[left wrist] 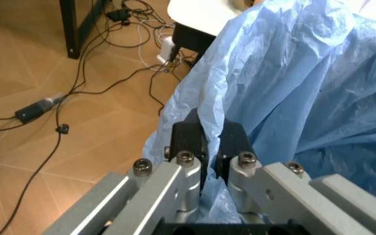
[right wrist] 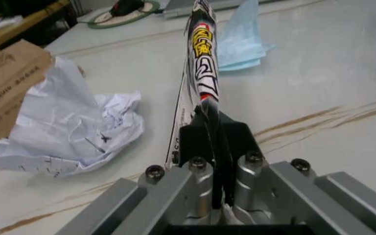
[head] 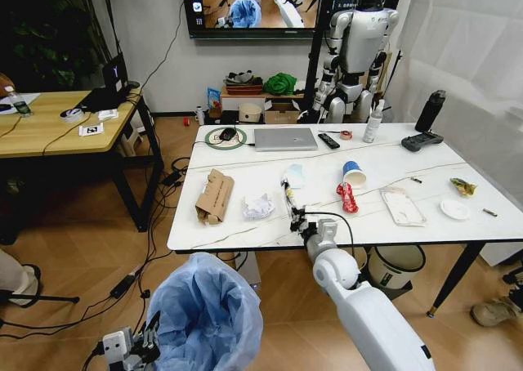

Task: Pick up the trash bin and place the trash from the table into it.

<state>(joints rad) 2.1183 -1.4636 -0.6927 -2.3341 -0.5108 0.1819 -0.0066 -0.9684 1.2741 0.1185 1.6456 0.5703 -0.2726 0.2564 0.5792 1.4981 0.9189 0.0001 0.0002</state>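
Wooden floor strewn with black cables, white wall behind, wide white marble-look counter [head: 409, 228] across the middle of the room.

Standing on the floor just off the counter's near left corner: trash bin [head: 206, 312], lined with a puffy light-blue plastic bag. Clamped on a fold of that bag at the bin's left side: left gripper [head: 149, 338], fingers [left wrist: 189, 139] pinched narrow on the blue plastic.

Spread over the counter, trash: crushed cardboard box [head: 214, 195] near the left edge, crumpled white paper [head: 258, 207] just beside it toward the middle, flat white packet [head: 402, 205] toward the right end, light-blue face mask [head: 294, 175] in the middle, blue-white paper cup [head: 353, 173] on its side next to it, red wrapper [head: 347, 197] lying in front of the cup, small white plate [head: 455, 209] close to the right edge.

Reaching over the near edge at the middle: right gripper [head: 297, 221], fingers [right wrist: 235, 142] closed tight on a thin printed wrapper [right wrist: 202, 73], held edge-on and pointing toward the mask.

Along the far edge: silver laptop [head: 285, 138].
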